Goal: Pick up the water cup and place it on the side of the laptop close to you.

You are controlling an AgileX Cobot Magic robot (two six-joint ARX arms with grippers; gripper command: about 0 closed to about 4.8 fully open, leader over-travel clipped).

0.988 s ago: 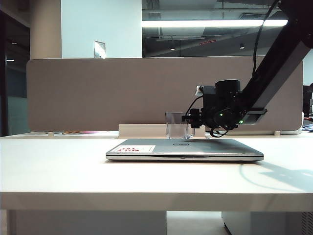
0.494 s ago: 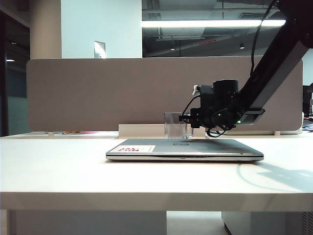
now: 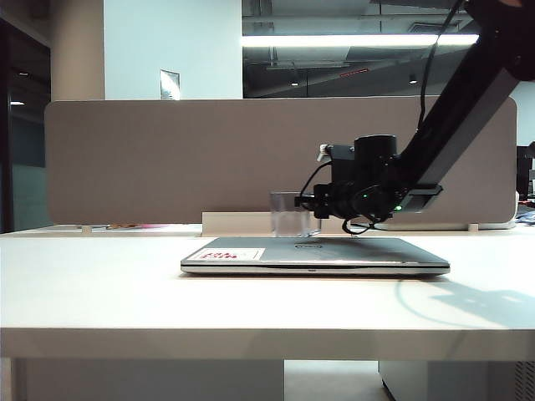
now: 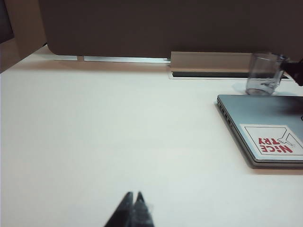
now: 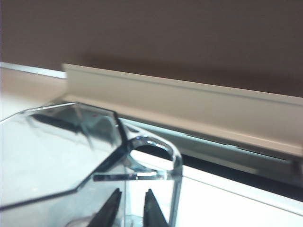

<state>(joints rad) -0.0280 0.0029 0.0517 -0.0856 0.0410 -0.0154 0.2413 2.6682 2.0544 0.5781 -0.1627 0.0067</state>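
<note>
The right gripper (image 3: 322,201) reaches level from the right of the exterior view, its black wrist hanging off a dark arm that slants down from the upper right corner. Its two fingers (image 5: 110,212) are drawn narrow on the handle of the water cup (image 3: 292,214), one on each side of the clear handle strip in the right wrist view. The cup is clear and faceted. It sits behind the far edge of the laptop (image 3: 315,255), leaning a little in the left wrist view (image 4: 263,74); whether its base rests on the table or is just off it cannot be told.

The laptop lies closed and flat on the pale table (image 3: 100,284), with a white-and-red sticker (image 3: 231,253) at its near left corner. Behind cup and laptop a low white rail (image 3: 242,223) runs along the back of the table, and behind that stands a grey-brown partition (image 3: 167,159). Above the partition show a white wall and a dark ceiling with a long strip light (image 3: 359,39).

The left gripper (image 4: 132,208) is low over the bare near part of the table, well away from the laptop, its dark tips pressed together with nothing between them.
</note>
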